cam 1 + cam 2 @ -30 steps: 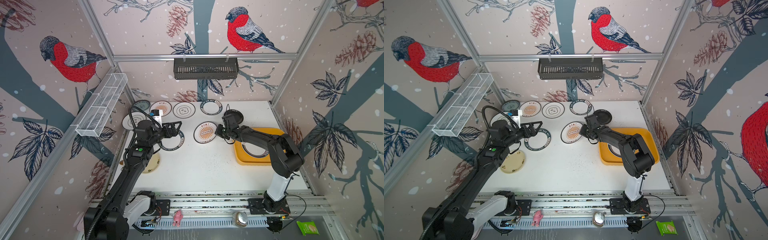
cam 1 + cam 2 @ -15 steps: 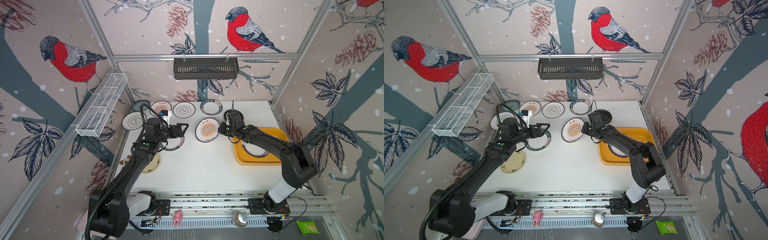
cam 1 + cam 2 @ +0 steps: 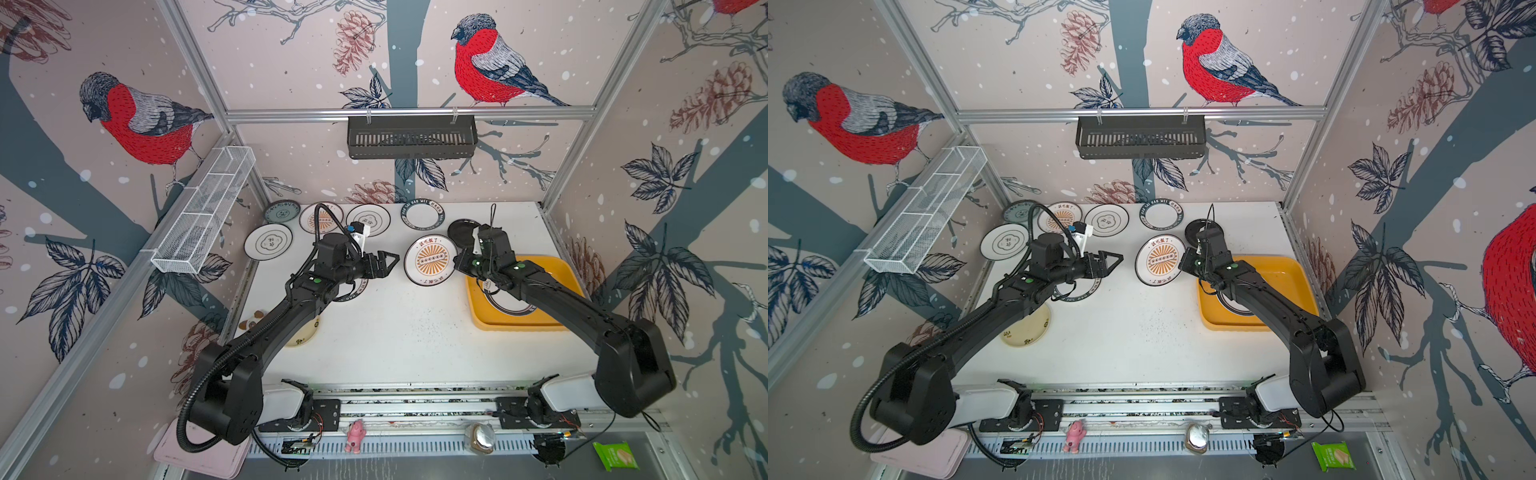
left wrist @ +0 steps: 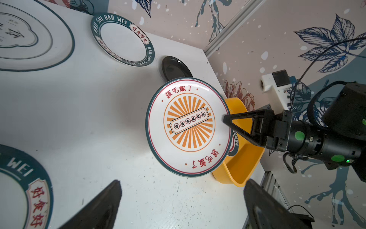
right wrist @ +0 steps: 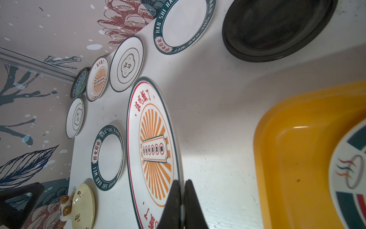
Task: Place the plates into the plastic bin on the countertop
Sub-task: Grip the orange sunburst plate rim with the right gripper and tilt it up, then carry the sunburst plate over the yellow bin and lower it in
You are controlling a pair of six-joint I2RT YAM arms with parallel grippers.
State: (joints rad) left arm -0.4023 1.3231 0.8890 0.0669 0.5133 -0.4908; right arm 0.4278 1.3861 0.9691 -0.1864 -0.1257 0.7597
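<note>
The left fingers (image 3: 388,262) stand wide apart and empty above the tabletop (image 3: 407,332). Their tips point at the sunburst plate (image 3: 431,261) just ahead of them, and a lettered-rim plate (image 3: 353,293) lies under the wrist behind them.

The sunburst plate looks lifted clear of the tabletop and tilted. The right fingers (image 4: 240,130) are pressed together on one edge of its rim, and the rest of the plate hangs out beyond their tips, toward the left fingers. Behind the right fingers, under that arm, sits the plastic bin (image 3: 557,266) with one plate (image 3: 509,309) already lying in it.

The step in hand seems to be carrying this second plate over to the bin. The other plates lie spread on the tabletop.

The next move calls for drawing the plate back over the bin's near wall and levelling it. It should then go down onto or beside the plate inside before the right fingers part. With only a thin pinch on the rim, the plate could swing or slip, so a slow pull would suit.
</note>
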